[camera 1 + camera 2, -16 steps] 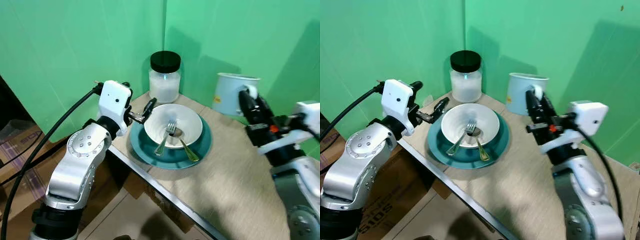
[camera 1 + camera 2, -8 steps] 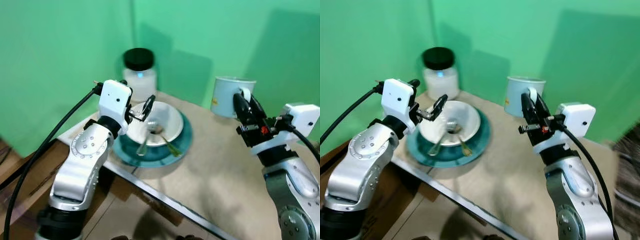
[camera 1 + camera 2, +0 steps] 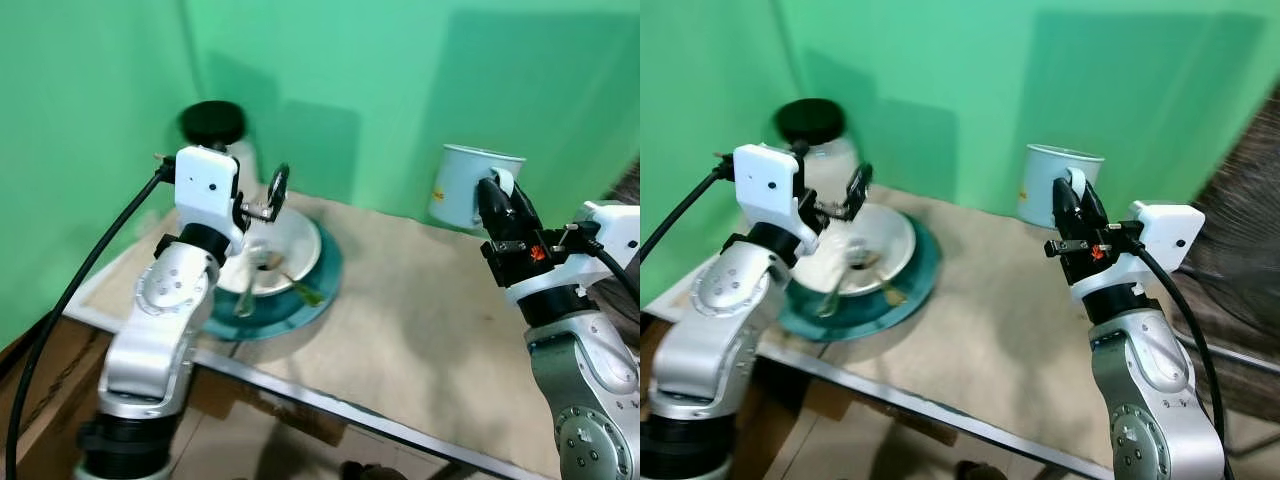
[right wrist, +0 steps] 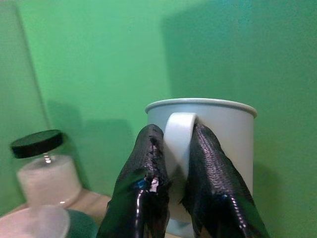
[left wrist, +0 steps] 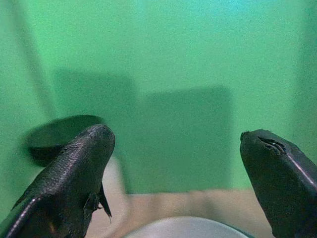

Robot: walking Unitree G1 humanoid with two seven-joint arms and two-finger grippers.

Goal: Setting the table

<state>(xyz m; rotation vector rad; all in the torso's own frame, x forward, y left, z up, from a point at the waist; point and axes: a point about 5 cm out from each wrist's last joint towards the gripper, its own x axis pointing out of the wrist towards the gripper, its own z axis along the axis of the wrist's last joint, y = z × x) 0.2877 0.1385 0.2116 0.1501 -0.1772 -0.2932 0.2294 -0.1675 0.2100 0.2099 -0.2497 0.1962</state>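
Right gripper [image 4: 178, 163] pinched the pale mug's [image 4: 223, 134] looped handle well above the table. Its wrist view showed the smooth rim; head views showed the left gripper [image 5: 178, 163] spread wide, empty, over the white bowl [image 3: 290, 250] on a teal plate [image 3: 315, 295].

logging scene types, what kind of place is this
Probably a staged test set rather than a lived-in dining room: a green backdrop behind a small table, laid with a white bowl on a teal plate and a mug held above it.
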